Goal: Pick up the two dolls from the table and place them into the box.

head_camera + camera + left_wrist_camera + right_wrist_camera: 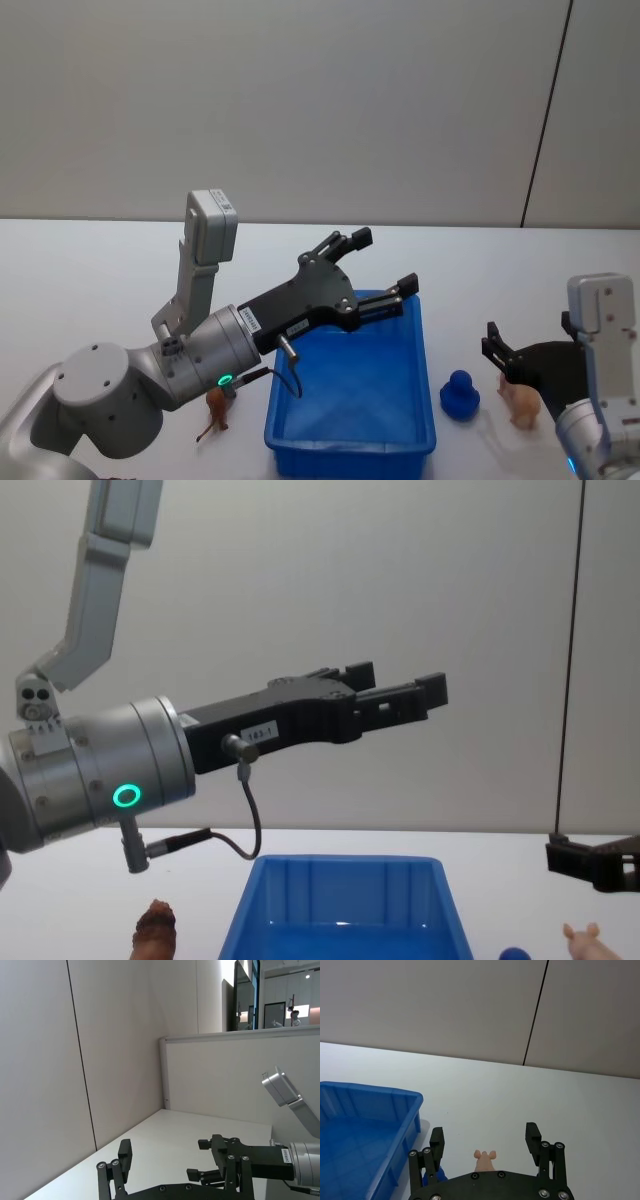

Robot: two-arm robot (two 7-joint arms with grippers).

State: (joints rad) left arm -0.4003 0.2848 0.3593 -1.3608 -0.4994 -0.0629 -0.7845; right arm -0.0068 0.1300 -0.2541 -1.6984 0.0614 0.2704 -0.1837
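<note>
— Blue plastic first: how many bins?
— One bright blue rectangular plastic bin (350, 400) with sloping walls and a thick rim, on the flat white table (100, 270). What shows of its floor is bare.

— And the toys?
— Three small figures, all on the table outside the bin. A lumpy reddish-brown figure (215, 410) with thin limbs stands just beside the bin's left wall, near the front corner. A dark-blue figure (460, 393) with a round top sits just beside the right wall. A pale tan animal figure (520, 405) stands to the right of that one, near it but apart.

— Grippers?
— Two, both black. The left gripper (384, 261) hangs over the bin's far end. In the chest view it is well above the rim, and its fingers are spread with nothing between them. The right gripper (485, 1135) is low over the table, to the right of the bin, and also spread wide.

— Around anything?
— In the right wrist view the tan figure lies between its two fingers, closer to the palm than to the tips. I cannot tell whether a finger touches it; a gap seems to show on each side.

— And the dark-blue one?
— Just outside the right gripper's finger that is nearest the bin.
</note>
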